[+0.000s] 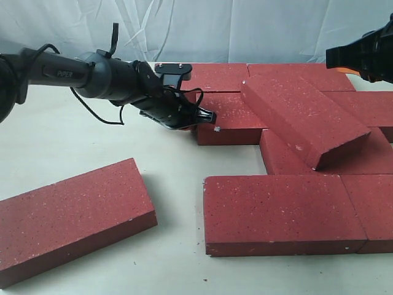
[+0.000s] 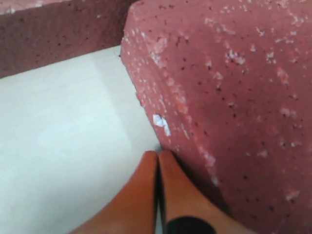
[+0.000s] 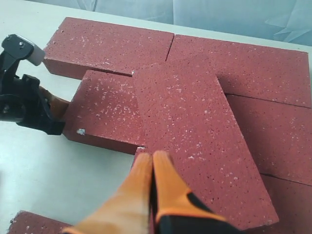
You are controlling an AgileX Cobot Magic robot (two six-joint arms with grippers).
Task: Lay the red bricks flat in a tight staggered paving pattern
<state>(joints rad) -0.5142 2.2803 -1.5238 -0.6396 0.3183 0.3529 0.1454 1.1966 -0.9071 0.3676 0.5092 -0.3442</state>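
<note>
As the left fingers (image 2: 144,180) are pressed together with no gap and hold nothing, their tips lie against the short end of a flat brick (image 1: 233,123), low and near its corner. This brick lies to the right of the tips. Its long axis runs away from them toward the right side of the tabletop (image 1: 172,157), so a push along this axis would, I think, slide it closer to its neighbours. The right fingers (image 3: 139,180) are closed and empty too; they hang above a tilted brick (image 3: 195,141), apart from it. That brick rests across the flat brick and others, not level, with its long axis diagonal to the rows. The left arm is nearer to the flat brick, the right arm to the tilted brick. One loose brick (image 1: 67,215) lies well apart, at the front left.
</note>
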